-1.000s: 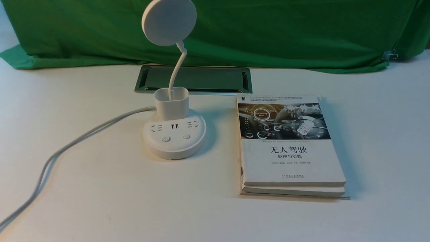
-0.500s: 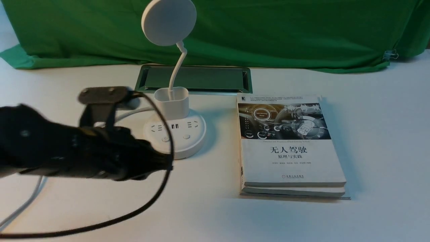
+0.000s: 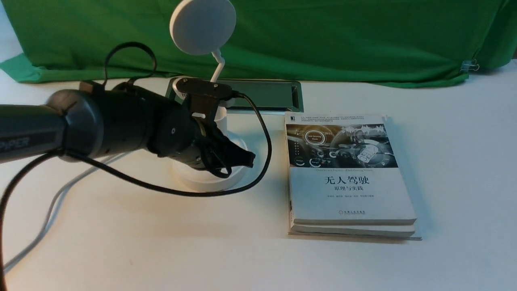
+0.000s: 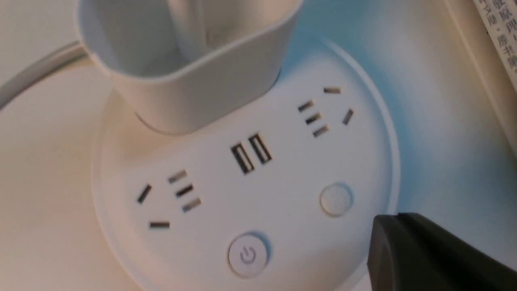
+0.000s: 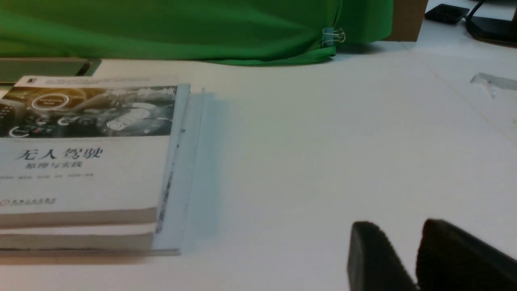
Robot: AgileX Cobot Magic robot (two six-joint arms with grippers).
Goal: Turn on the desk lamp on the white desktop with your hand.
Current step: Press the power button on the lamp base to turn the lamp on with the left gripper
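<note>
Left gripper: it hangs over the front part of the lamp's round base (image 4: pixel 218 161), its fingertips (image 4: pixel 383 242) together; whether it touches is unclear.
Right gripper (image 5: pixel 412 230): its fingers are slightly apart, with nothing between them.
Desk lamp (image 3: pixel 203 28): it stands upright left of the tabletop's middle, nearer the far edge, its base partly hidden by the left arm (image 3: pixel 121 121).
Books (image 3: pixel 351 194): they lie stacked to the lamp's right on the white tabletop (image 3: pixel 161 250).
Green cloth (image 3: pixel 343 40): it hangs along the tabletop's far edge.
</note>
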